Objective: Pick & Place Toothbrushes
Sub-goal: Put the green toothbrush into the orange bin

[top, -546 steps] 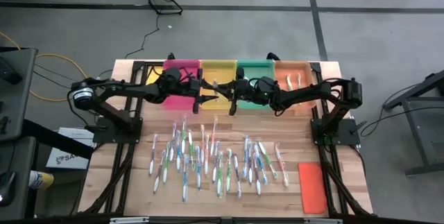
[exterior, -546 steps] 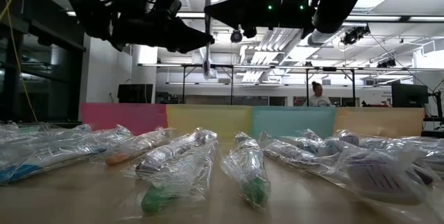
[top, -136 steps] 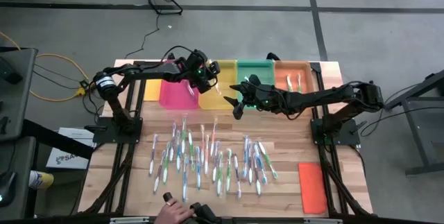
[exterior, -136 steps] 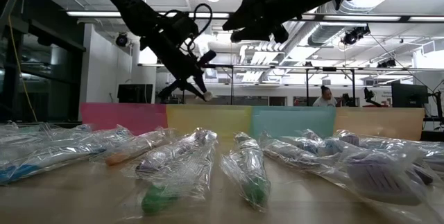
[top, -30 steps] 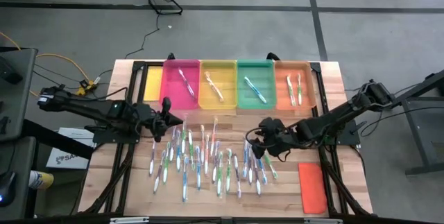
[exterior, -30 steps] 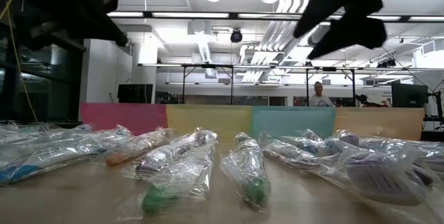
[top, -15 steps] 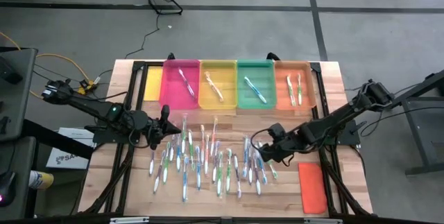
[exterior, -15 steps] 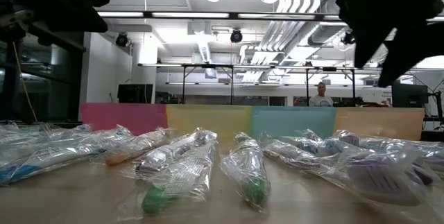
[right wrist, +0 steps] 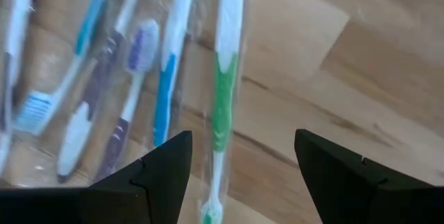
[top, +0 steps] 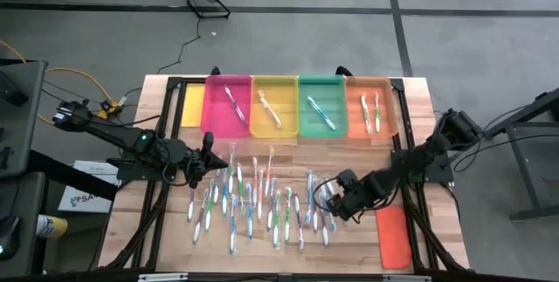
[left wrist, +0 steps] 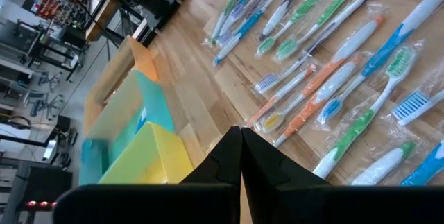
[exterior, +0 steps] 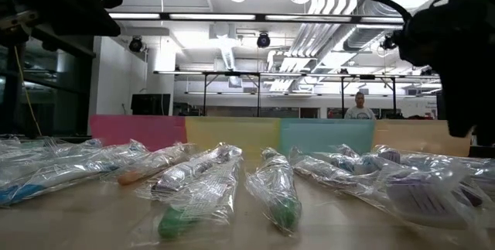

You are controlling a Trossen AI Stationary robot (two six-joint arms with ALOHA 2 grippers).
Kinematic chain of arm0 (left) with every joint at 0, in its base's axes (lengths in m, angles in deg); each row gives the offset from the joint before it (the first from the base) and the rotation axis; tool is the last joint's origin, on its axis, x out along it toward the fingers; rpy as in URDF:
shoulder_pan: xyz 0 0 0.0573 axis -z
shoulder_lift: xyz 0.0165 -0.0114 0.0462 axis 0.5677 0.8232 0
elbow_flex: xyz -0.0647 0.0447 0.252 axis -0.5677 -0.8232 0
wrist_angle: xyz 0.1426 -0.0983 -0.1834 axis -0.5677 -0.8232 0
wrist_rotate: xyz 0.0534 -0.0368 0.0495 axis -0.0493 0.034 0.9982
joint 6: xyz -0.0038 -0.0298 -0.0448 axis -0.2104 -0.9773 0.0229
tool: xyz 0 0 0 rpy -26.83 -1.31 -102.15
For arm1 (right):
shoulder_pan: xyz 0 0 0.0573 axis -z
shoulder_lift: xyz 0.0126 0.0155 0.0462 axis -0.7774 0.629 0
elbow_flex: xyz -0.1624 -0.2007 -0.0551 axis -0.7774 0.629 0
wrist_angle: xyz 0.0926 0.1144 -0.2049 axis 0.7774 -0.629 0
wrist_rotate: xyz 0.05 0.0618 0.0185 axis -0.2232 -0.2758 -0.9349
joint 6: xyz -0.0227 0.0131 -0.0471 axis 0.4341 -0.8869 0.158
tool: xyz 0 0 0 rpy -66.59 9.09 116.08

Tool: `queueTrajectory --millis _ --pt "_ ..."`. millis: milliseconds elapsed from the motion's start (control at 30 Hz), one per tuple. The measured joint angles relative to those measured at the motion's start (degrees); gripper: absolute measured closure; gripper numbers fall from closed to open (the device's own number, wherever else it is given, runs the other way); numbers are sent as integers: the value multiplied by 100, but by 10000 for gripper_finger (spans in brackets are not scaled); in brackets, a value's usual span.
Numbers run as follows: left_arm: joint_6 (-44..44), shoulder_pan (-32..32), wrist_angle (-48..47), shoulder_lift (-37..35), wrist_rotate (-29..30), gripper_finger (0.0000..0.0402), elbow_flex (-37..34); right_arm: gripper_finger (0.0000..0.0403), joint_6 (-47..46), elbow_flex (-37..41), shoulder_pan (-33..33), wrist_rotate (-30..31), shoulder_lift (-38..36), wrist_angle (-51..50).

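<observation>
Right gripper (right wrist: 239,161), fingers spread, hovers over 1 green-handled toothbrush (right wrist: 223,106), seemingly not touching; left gripper (left wrist: 241,135) pressed together.

Edges and wrappers are hiding much of the toothbrush spread.

In the low view, crinkled wrap is blurring the toothbrushes (exterior: 274,188), and a dark arm mass at 3 o'clock is covering the right gripper. The green-handled toothbrush (right wrist: 222,106) is running off the right wrist picture at 12 and 6 o'clock. The trays (left wrist: 128,137) are blurring at 9 o'clock in the left wrist view.
</observation>
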Motion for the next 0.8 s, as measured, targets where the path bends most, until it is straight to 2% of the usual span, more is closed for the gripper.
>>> queueTrajectory --millis 233,467,667,800 --pt "-3 0 -113 0 -1 401 2 157 -215 0 -145 28 318 59" --pt "-41 0 -130 0 -1 401 2 179 -152 -13 -206 -116 660 216" --pt "-43 0 -129 0 -4 401 2 216 -131 -22 -212 -163 710 36" --pt "-43 0 -129 0 -3 401 4 264 -3 -20 -210 -225 720 -183"
